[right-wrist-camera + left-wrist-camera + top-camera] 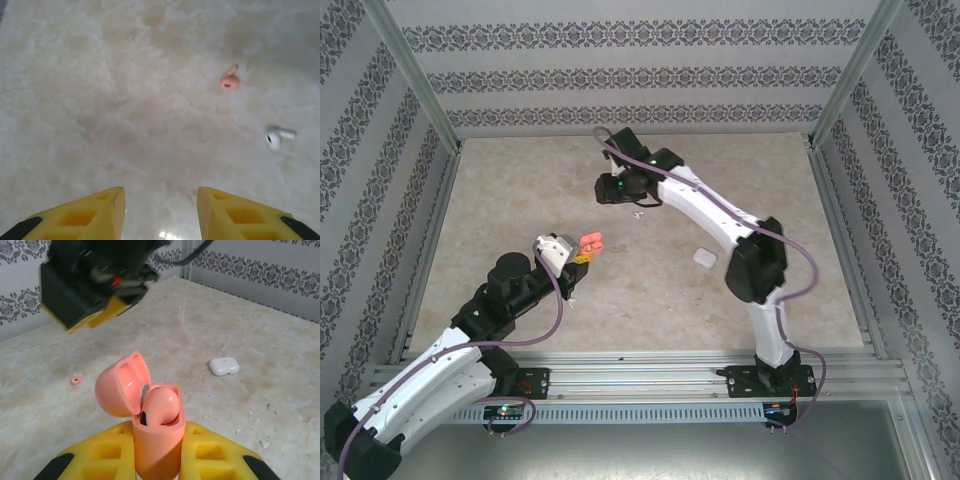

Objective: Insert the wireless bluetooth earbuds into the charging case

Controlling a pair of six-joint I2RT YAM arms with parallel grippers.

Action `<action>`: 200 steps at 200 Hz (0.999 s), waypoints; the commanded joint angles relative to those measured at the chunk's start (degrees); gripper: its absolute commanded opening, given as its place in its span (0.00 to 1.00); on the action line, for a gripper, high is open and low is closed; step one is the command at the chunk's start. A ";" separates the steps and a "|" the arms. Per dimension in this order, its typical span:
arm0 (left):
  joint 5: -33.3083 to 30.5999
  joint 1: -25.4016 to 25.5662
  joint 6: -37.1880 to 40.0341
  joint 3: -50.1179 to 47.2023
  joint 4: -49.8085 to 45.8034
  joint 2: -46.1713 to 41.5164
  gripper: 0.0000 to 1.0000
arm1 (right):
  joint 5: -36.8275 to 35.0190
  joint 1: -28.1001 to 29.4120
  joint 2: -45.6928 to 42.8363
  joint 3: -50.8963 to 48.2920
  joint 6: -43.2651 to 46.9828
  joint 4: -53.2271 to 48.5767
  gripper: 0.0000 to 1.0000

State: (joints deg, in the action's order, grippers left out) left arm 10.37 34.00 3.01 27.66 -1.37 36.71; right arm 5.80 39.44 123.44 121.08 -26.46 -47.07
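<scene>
Your right fingers (85, 217) are spread with nothing between them, hovering over the bare table (100, 100). The loose coral earbud (229, 79) lies ahead of them and off to the right, its stem pointing away. The white earbud (278, 137) sits further right and closer in. Your left fingers (100, 455) pinch the coral charging case (155, 450), lid (122, 385) open, with one coral earbud (162, 402) seated. The right arm looks better placed to reach the loose one.
</scene>
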 commanded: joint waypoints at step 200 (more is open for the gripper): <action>1.62 -0.69 -0.54 -3.23 4.35 1.08 0.00 | -4.28 -4.20 34.64 29.99 5.19 0.35 0.53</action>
State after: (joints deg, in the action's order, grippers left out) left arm 10.81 34.00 3.01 24.97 -0.51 38.00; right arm 2.42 34.76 156.18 148.07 -22.46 -47.00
